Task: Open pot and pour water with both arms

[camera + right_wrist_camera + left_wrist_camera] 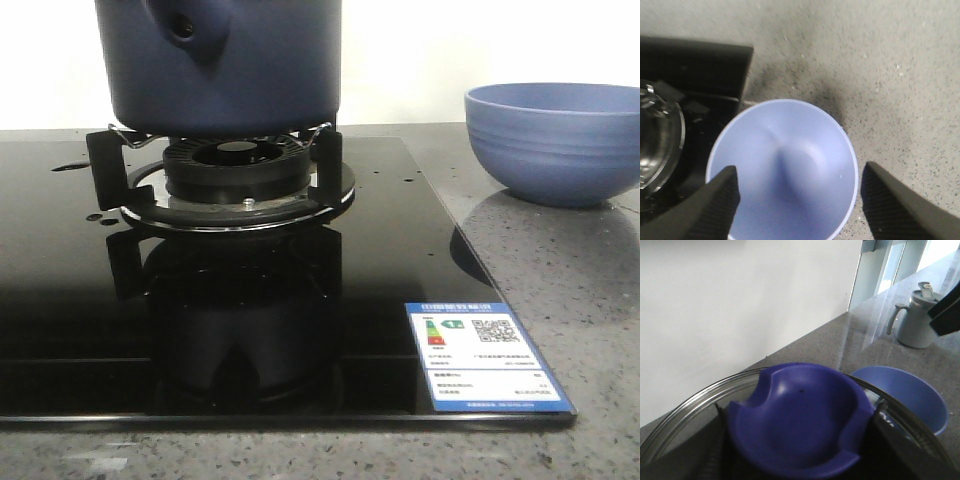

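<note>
Labelled black hob (300, 330) carries pot (225, 60); ribbed bowl (555, 140) stands beside.

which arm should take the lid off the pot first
Left. Its gripper is right at the blue lid knob on the glass lid. The right gripper hangs open over the bowl.

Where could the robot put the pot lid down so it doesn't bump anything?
Bare grey counter lies in front of the blue bowl, between the black stove glass and the right edge. The glass in front of the burner is also free, up to the energy sticker. It is crowded at the burner, under the pot, and near the grey jug.
</note>
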You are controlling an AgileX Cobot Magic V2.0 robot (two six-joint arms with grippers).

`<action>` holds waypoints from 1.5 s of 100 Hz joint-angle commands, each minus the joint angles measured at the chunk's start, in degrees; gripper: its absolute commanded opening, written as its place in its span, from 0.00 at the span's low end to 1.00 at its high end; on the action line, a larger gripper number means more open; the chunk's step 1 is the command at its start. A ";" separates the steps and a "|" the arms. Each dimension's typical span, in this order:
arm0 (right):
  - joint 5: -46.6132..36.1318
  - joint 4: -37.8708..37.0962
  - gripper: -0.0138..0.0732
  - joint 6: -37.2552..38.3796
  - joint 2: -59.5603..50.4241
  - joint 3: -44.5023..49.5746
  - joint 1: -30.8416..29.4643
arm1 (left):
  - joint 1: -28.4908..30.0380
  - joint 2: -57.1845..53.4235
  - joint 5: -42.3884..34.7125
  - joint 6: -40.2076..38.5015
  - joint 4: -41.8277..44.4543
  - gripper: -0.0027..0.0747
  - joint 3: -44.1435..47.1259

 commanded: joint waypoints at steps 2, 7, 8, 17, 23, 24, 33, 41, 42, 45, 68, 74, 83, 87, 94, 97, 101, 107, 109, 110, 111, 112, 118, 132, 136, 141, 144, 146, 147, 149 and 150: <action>-2.88 1.62 0.70 -0.86 -3.39 -1.91 -0.37 | -0.93 -0.10 -0.45 2.46 -4.80 0.49 -2.28; -2.88 1.88 0.70 -0.95 -3.85 -1.91 -0.37 | -0.93 0.58 -0.45 3.43 -4.80 0.49 -2.28; -2.88 1.88 0.70 -0.95 -3.85 -1.91 -0.37 | -0.93 0.58 -0.45 3.69 -4.80 0.49 -2.28; -2.88 2.10 0.70 -1.21 -4.06 -1.91 -0.37 | -0.93 1.43 -0.45 3.80 -4.80 0.49 -2.28; -2.99 2.56 0.70 -1.34 -4.06 -1.69 -0.37 | -0.93 1.85 -0.04 3.80 -4.80 0.49 -2.28; -2.99 2.68 0.70 -1.34 -4.06 -1.58 -0.37 | -0.93 1.86 0.08 3.80 -4.65 0.49 -2.28; -3.13 2.91 0.70 -1.75 -4.06 -1.05 -0.37 | -0.93 2.24 0.68 3.80 -4.07 0.49 -2.28; -3.13 2.91 0.70 -1.99 -4.06 -1.05 -0.37 | -0.93 2.38 1.40 3.80 -3.92 0.49 -2.28; -3.13 2.91 0.70 -1.99 -4.06 -1.05 -0.37 | -0.93 2.38 1.40 3.80 -3.81 0.49 -2.28; -3.13 2.91 0.70 -2.15 -4.06 -1.05 -0.37 | -0.93 2.38 1.54 3.80 -3.81 0.49 -2.28; -3.13 3.02 0.70 -2.27 -4.06 -1.05 -0.37 | -0.93 2.38 3.13 3.80 -2.55 0.49 -2.28; -3.13 3.02 0.70 -2.27 -4.06 -1.05 -0.37 | -0.93 2.38 3.29 3.70 -1.66 0.49 -2.28; -3.13 3.11 0.70 -2.27 -4.06 -1.05 -0.37 | -0.93 2.38 3.55 3.70 -0.07 0.49 -2.28; -3.13 3.11 0.70 -2.27 -4.06 -1.05 -0.37 | -0.93 2.38 3.69 3.70 0.41 0.49 -2.28; -3.13 3.11 0.70 -2.27 -4.06 -1.05 -0.37 | -0.93 2.38 3.69 3.70 1.04 0.49 -2.28; -3.13 3.11 0.70 -2.27 -4.06 -1.05 -0.37 | -0.93 2.38 3.80 3.70 1.17 0.49 -2.28; -3.13 3.11 0.70 -2.27 -4.06 -1.05 -0.37 | -0.93 2.38 3.79 3.70 1.30 0.49 -2.28; -3.13 3.11 0.70 -2.27 -4.06 -1.05 -0.37 | -0.93 2.38 3.93 3.70 1.56 0.49 -2.28; -3.13 3.11 0.70 -2.27 -4.06 -1.05 -0.37 | -0.93 2.38 4.09 3.70 1.70 0.49 -2.28; -3.13 3.11 0.70 -2.27 -4.06 -1.05 -0.37 | -0.93 2.38 4.08 3.70 1.87 0.49 -2.28; -3.13 3.11 0.70 -2.27 -4.06 -1.05 -0.37 | -0.93 2.38 4.08 3.70 1.92 0.49 -2.28; -3.13 3.11 0.70 -2.27 -4.06 -1.05 -0.37 | -0.93 2.38 4.08 3.70 2.12 0.49 -2.28; -3.13 3.11 0.70 -2.27 -4.06 -1.05 -0.37 | -0.93 2.25 4.08 3.70 3.16 0.49 -2.28; -3.13 3.11 0.70 -2.27 -4.06 -1.05 -0.37 | -0.80 1.39 4.19 3.62 4.37 0.49 -2.28; -3.13 3.11 0.70 -2.27 -4.06 -1.05 -0.37 | -0.80 0.95 4.19 3.62 4.37 0.49 -2.28; -3.13 3.11 0.70 -2.27 -4.06 -1.05 -0.37 | -0.80 0.68 3.96 3.62 4.49 0.49 -2.28; -3.13 3.11 0.70 -2.27 -4.06 -1.05 -0.37 | -0.80 0.55 3.85 3.62 4.77 0.49 -2.28; -3.13 3.11 0.70 -2.27 -4.06 -1.05 -0.37 | -0.68 0.55 3.85 3.62 4.99 0.49 -2.28; -3.13 3.11 0.70 -2.27 -4.06 -1.05 -0.37 | -0.71 0.55 3.85 3.62 5.08 0.49 -2.28; -3.13 3.11 0.70 -2.27 -4.06 -1.05 -0.37 | -0.65 0.55 4.03 3.62 5.13 0.49 -2.28; -3.13 3.11 0.70 -2.27 -4.06 -1.05 -0.37 | -0.65 0.55 4.12 3.62 5.23 0.49 -2.28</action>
